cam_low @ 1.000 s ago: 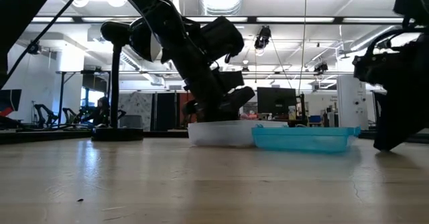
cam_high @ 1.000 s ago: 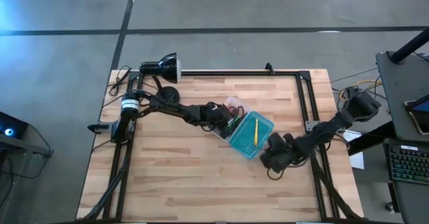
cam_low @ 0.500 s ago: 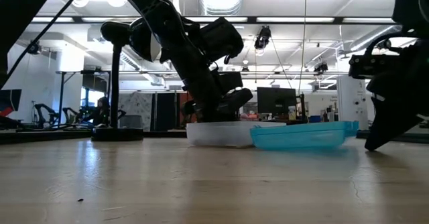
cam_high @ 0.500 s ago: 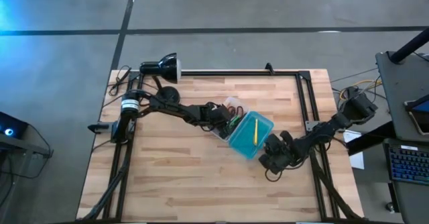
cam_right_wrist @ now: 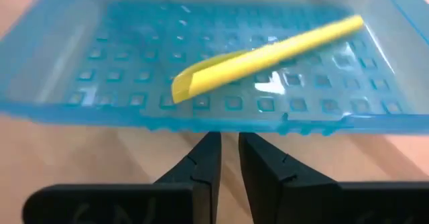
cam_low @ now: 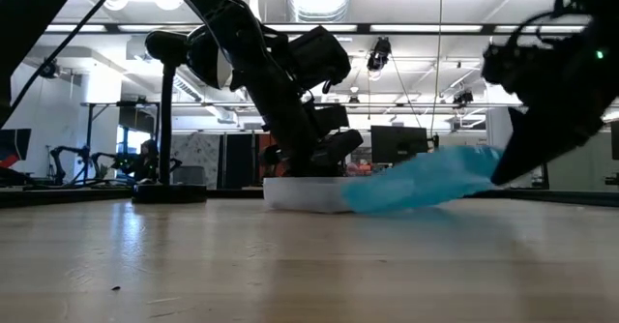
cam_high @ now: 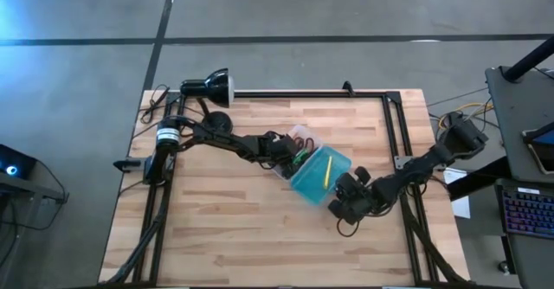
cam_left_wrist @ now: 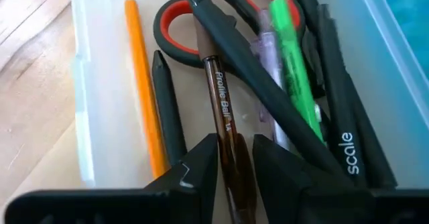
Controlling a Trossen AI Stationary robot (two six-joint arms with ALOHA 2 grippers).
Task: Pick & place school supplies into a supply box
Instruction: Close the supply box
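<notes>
1. Supply box [cam_high: 310, 170] is seen open mid-table [cam_high: 225, 228]: teal half [cam_low: 426, 180] tilted up, clear half flat.
2. Left gripper [cam_left_wrist: 233, 158] is pinched on a brown pen [cam_left_wrist: 221, 117] inside the clear half.
3. Right gripper [cam_right_wrist: 226, 158]: fingers nearly together at teal rim.
4. Yellow pen [cam_right_wrist: 268, 53] is seen in teal half.

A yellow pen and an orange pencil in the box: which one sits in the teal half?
The yellow pen. It lies alone in the teal half, which the right end effector is tipping up. The orange pencil lies in the clear half among the pens and scissors.
</notes>
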